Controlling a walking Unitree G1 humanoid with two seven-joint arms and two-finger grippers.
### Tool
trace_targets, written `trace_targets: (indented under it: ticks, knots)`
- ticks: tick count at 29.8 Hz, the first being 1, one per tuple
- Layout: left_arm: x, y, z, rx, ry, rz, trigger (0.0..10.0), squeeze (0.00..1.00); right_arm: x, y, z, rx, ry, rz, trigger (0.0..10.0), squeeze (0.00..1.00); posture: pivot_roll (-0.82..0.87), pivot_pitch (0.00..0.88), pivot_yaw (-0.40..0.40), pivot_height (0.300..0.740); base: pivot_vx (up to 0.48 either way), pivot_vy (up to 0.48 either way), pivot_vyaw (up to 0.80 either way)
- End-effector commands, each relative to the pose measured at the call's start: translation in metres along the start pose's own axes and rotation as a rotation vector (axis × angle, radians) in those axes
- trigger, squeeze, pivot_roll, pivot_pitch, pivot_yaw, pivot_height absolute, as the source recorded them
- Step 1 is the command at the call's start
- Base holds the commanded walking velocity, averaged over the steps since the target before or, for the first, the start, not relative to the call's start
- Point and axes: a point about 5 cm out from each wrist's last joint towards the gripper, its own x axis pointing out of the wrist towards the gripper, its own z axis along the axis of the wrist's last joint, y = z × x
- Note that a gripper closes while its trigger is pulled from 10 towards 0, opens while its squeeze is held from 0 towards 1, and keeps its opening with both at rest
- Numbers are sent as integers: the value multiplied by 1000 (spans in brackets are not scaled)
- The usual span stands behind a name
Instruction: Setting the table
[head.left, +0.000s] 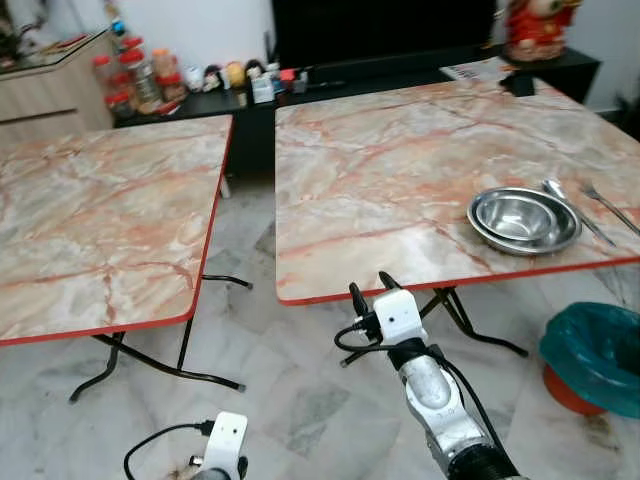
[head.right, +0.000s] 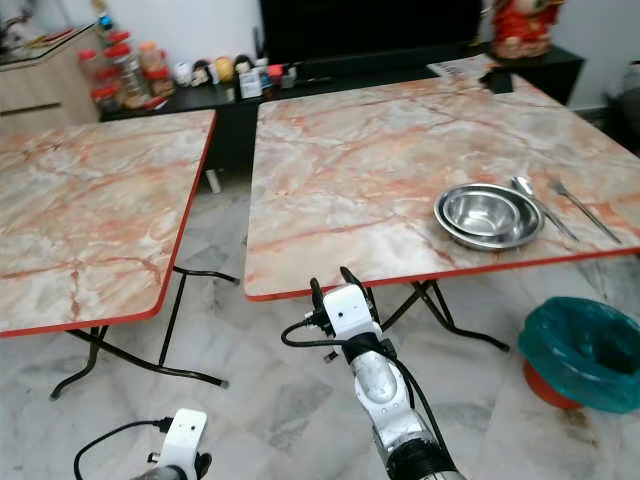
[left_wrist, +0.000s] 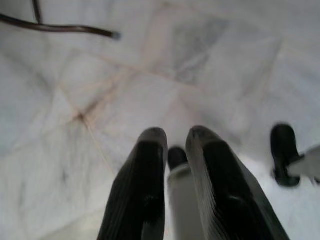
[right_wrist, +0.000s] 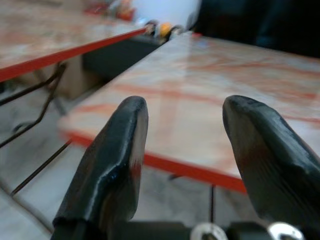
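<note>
Two marble-patterned worktops with red edging stand side by side on folding metal legs, a strip of pale tiled floor (head.left: 300, 400) between them. The left worktop (head.left: 100, 220) carries nothing that can be made out. The right worktop (head.left: 400, 170) carries the table setting near its front right corner. Behind both runs a low dark cabinet (head.left: 250, 110) crowded with jars and small ornaments. A teal-lined bin (head.left: 595, 355) sits on the floor below the right worktop's corner.

The steel bowls (head.left: 523, 220), apparently two nested, rest just inside the front edge. Just beside them to the right lie a spoon (head.left: 570, 205) and, a little further out, a fork (head.left: 608, 205).

The right pincer (head.left: 368, 290) is raised in front of the right worktop's red edge, fingers spread and holding nothing, well to the left of the bowls. The left pincer (left_wrist: 172, 150) hangs low over the floor, its fingers nearly pressed together with nothing between them.

Judging from here, the risk is the reach: the bowls sit close to the edge, so a pincer arriving from below or from the side could knock them or the cutlery off towards the bin. The thin, smooth bowl rim may also slip from the grip.
</note>
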Motion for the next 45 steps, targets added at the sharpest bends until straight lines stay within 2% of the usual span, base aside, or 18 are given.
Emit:
trace_targets:
  ticks: [1, 5, 9, 12, 14, 19, 20, 22, 27, 29, 30, 36, 39, 45]
  knots:
    - [-3, 9, -12, -5, 40, 27, 10000, 0, 4, 8, 6, 2, -28, 29, 10000, 0, -90, 0, 92, 740, 0, 368, 0]
    - [-3, 8, -13, -7, 44, 27, 10000, 0, -1, 6, -2, -3, 3, 26, 10000, 0, -95, 0, 92, 740, 0, 366, 0]
    - [-3, 7, -14, -6, 46, 24, 10000, 0, -12, 2, -22, -11, 98, 24, 10000, 0, -93, 0, 90, 740, 0, 364, 0]
    - [-3, 7, -13, -7, 45, 24, 10000, 0, -13, 1, -24, -12, 111, 24, 10000, 0, -93, 0, 90, 740, 0, 364, 0]
    - [-3, 7, -13, -7, 43, 26, 10000, 0, -33, 1, -54, -22, 285, 43, 10000, 0, -95, 0, 94, 740, 0, 349, 0]
    - [-3, 8, -13, -4, 45, 27, 10000, 0, -55, 0, -80, -24, 457, 42, 10000, 0, -92, 0, 93, 740, 0, 348, 0]
    - [-3, 9, -13, -4, 45, 29, 10000, 0, -68, 0, -92, -23, 541, 41, 10000, 0, -88, 0, 94, 740, 0, 349, 0]
    - [-3, 9, -13, -5, 44, 30, 10000, 0, -76, 0, -99, -22, 593, 45, 10000, 0, -88, 0, 94, 740, 0, 349, 0]
    - [-3, 10, -13, -5, 44, 35, 10000, 0, -116, 0, -126, 35, 811, 18, 10000, 0, -86, 0, 95, 740, 0, 349, 0]
    - [-3, 10, -13, -6, 44, 36, 10000, 0, -120, 1, -129, 50, 833, 15, 10000, 0, -86, 0, 95, 740, 0, 349, 0]
    - [-3, 10, -13, -7, 44, 37, 10000, 0, -129, 2, -133, 80, 876, 2, 10000, 0, -86, 0, 95, 740, 0, 349, 0]
    - [-3, 11, -12, -10, 42, 44, 10000, 0, -155, 3, -146, 149, 1017, -69, 10000, 0, -71, 0, 100, 740, 0, 347, 0]
    - [-3, 13, -12, -13, 40, 47, 10000, 0, -157, 3, -147, 152, 1030, -77, 10000, 0, -66, 0, 102, 740, 0, 349, 0]
    - [-4, 14, -13, -11, 41, 51, 10000, 0, -148, -1, -143, 182, 999, -106, 10000, 0, -68, 0, 107, 740, 0, 347, 0]
